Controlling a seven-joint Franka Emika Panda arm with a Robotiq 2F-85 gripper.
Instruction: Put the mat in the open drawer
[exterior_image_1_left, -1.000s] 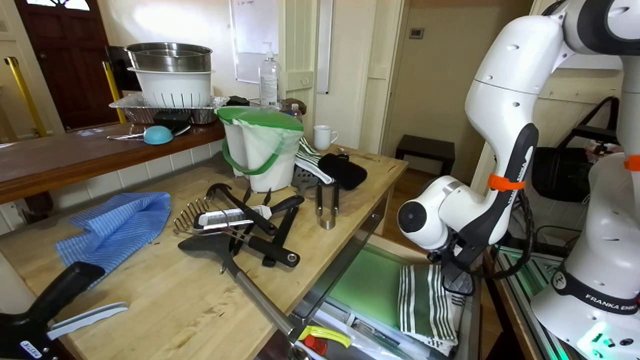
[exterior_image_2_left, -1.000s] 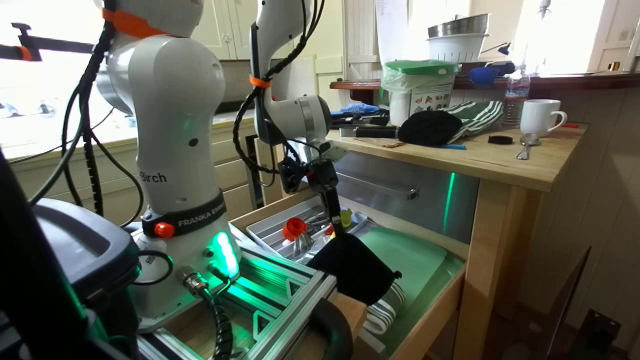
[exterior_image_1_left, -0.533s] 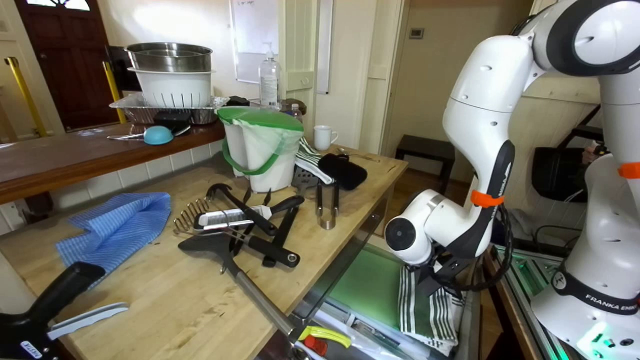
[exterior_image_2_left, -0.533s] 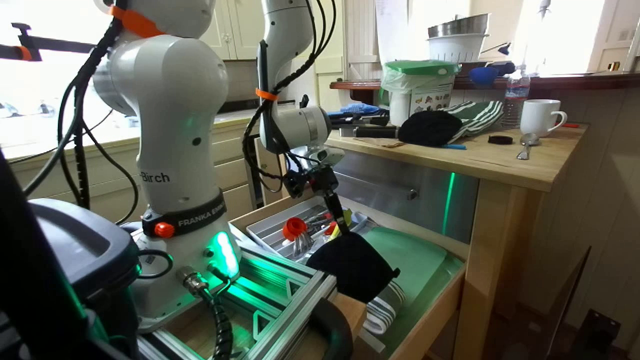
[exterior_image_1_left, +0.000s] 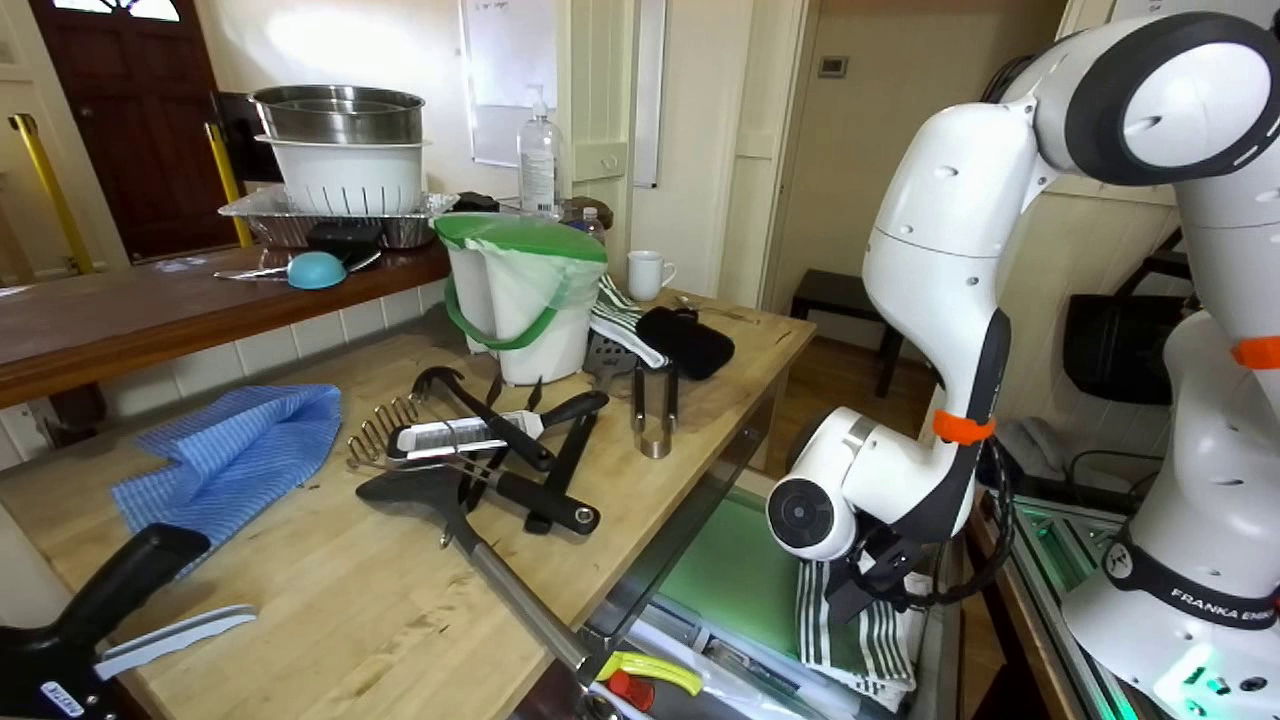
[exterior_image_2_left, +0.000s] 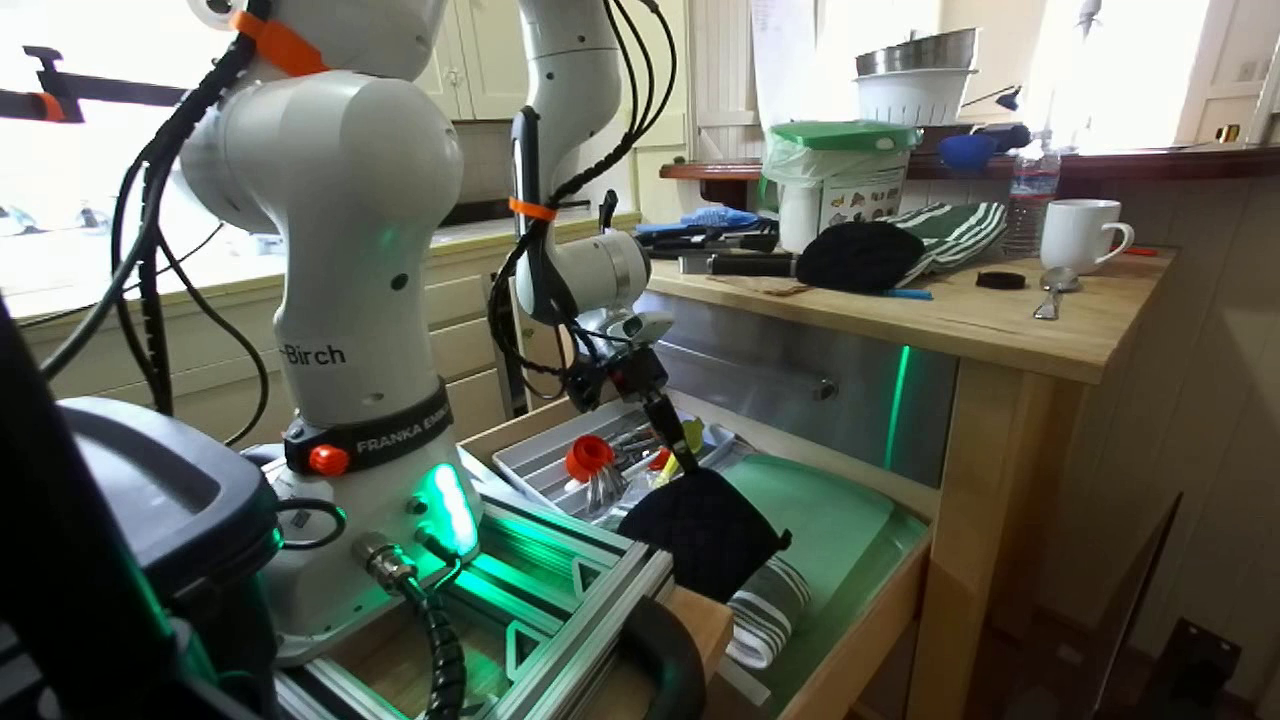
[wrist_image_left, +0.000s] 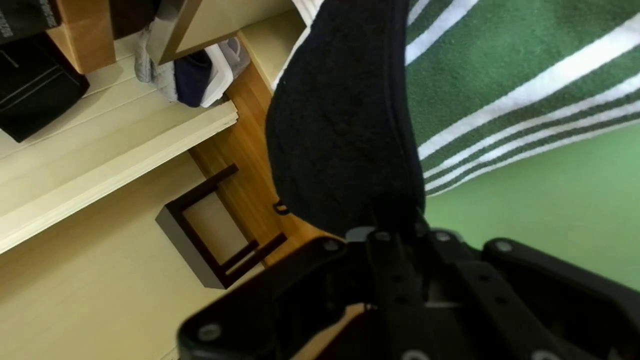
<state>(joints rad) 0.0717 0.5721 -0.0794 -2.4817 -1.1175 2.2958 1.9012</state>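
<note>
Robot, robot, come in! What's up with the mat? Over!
Hand shut on mat. Held over open drawer, not yet released. Towel lying below in drawer, maybe in the way; contact unclear.

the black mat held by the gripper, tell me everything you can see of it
The mat is black and looks like soft, faintly quilted fabric, with rounded corners, a bound edge and a small loop at one corner. The gripper pinches it at its top, so it hangs at a slant, slightly curved, over the open drawer. In the wrist view it covers part of the striped towel; whether the two touch cannot be told.
</note>
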